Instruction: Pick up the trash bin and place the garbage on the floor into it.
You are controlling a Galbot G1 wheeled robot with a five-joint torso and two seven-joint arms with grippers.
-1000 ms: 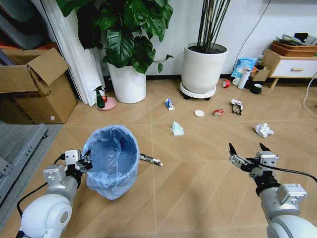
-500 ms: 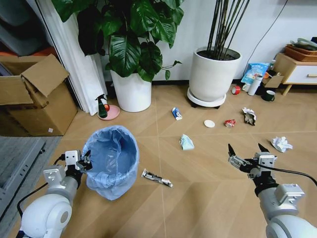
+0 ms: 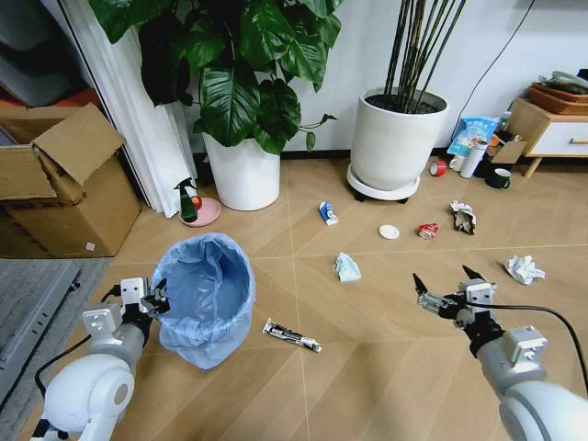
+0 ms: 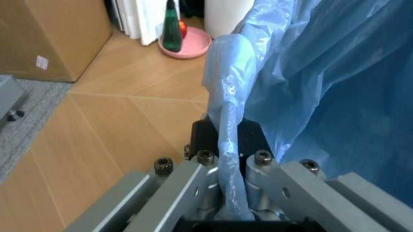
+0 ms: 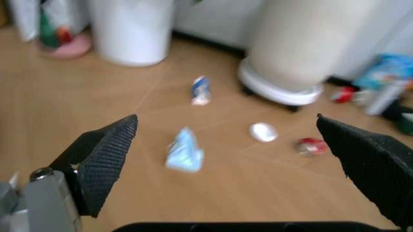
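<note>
The trash bin (image 3: pixel 204 294), seen only as a round, crinkly light-blue bag, hangs at my lower left. My left gripper (image 3: pixel 152 299) is shut on its rim, and the left wrist view shows the fingers pinching the bag's edge (image 4: pixel 227 145). My right gripper (image 3: pixel 443 277) hovers open above the floor at the right with nothing in it. Garbage lies ahead: a dark wrapper (image 3: pixel 292 335), a pale wad (image 3: pixel 347 267), a blue-white carton (image 3: pixel 327 212), a white lid (image 3: pixel 390 231), a red can (image 3: pixel 427 230) and a white paper wad (image 3: pixel 524 268). The right wrist view looks at the wad (image 5: pixel 185 151), carton (image 5: pixel 200 90), lid (image 5: pixel 263 131) and can (image 5: pixel 311 146).
Two white plant pots (image 3: pixel 243 172) (image 3: pixel 396 142) stand at the back wall. A green spray bottle on a pink dish (image 3: pixel 195 209) and a cardboard box (image 3: pixel 64 197) are at the left. A low cabinet (image 3: pixel 551 133), mug and tumbler sit at the far right.
The whole head view has shifted, so the camera moved: the litter now lies lower and nearer. The bin stays in my left gripper. My right gripper has drifted slightly left, still open.
</note>
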